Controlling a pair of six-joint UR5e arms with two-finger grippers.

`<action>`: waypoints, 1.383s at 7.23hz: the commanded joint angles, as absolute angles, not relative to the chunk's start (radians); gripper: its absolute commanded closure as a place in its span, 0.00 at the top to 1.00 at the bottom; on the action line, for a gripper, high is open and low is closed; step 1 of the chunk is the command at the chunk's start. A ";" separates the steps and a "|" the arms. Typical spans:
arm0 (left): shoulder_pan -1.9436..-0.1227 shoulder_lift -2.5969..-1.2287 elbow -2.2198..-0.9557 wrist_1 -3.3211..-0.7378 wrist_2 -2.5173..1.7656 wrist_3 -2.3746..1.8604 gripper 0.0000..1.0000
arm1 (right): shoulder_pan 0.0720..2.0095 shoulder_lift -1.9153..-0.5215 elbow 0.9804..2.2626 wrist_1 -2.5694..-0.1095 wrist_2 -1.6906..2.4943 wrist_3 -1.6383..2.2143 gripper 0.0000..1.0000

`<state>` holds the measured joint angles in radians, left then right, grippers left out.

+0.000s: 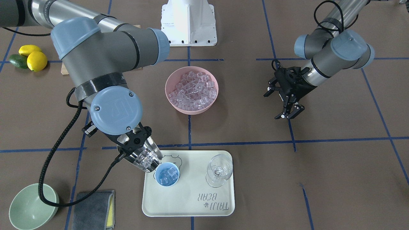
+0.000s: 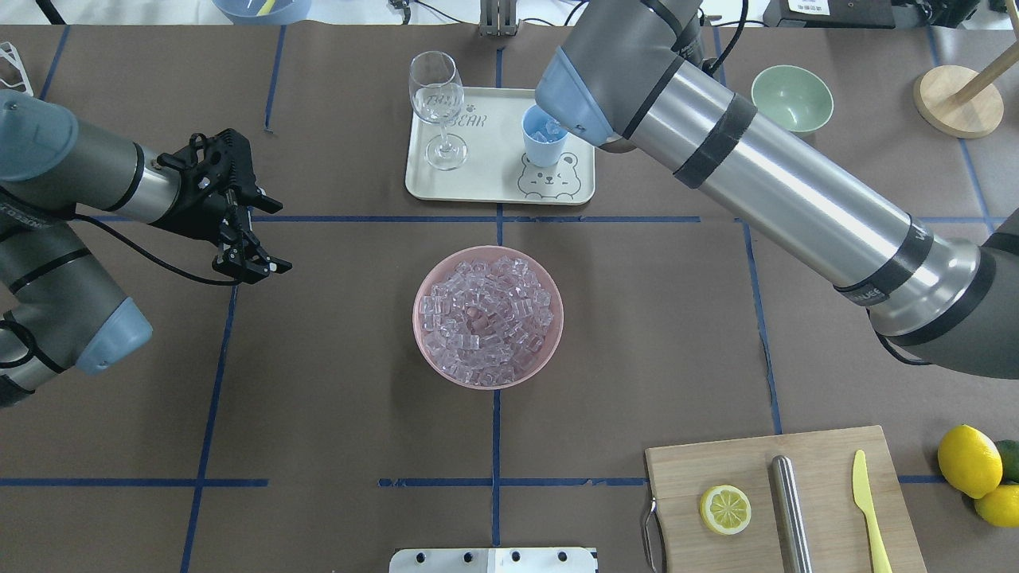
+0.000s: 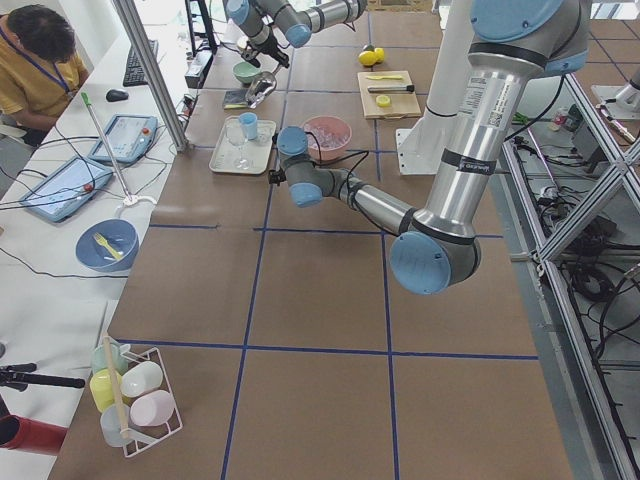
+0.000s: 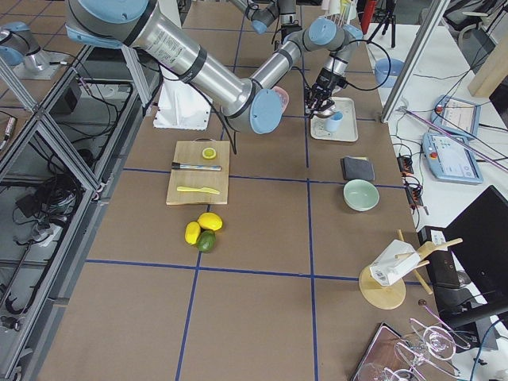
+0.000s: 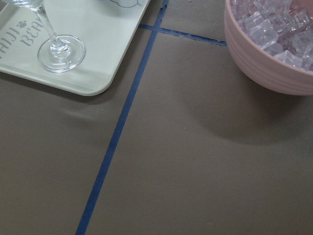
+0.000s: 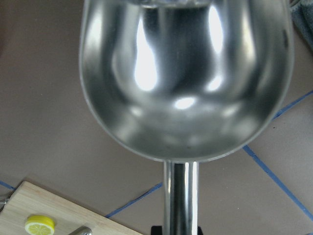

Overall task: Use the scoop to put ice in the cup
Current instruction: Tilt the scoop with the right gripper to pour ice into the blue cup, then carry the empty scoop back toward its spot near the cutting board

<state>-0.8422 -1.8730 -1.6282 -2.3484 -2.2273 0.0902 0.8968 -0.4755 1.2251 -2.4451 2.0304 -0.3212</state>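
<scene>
My right gripper (image 1: 135,142) is shut on the rod handle of the shiny steel scoop (image 1: 146,158). The scoop is tilted, its mouth at the rim of the light-blue cup (image 1: 157,179) on the tray. Ice cubes (image 1: 147,161) lie in the scoop's trough and some ice (image 1: 168,174) is in the cup. The right wrist view shows the scoop's back (image 6: 186,83) and handle (image 6: 180,196). The pink bowl (image 1: 171,99) at mid-table is full of ice (image 1: 193,89). My left gripper (image 1: 289,114) is open and empty, off to the bowl's side above the table.
A clear stemmed glass (image 1: 219,171) stands on the cream tray (image 1: 188,204) beside the cup. A green bowl (image 1: 19,210) and a grey cloth (image 1: 92,210) lie near the right arm. A cutting board (image 2: 828,461) holds a lemon slice, steel cylinder and yellow knife. Lemons (image 1: 33,57) lie nearby.
</scene>
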 commanded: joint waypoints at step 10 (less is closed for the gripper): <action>-0.842 -1.868 -1.624 -2.347 -2.229 0.097 1.00 | 0.920 -0.683 1.546 -2.508 1.983 -0.374 0.00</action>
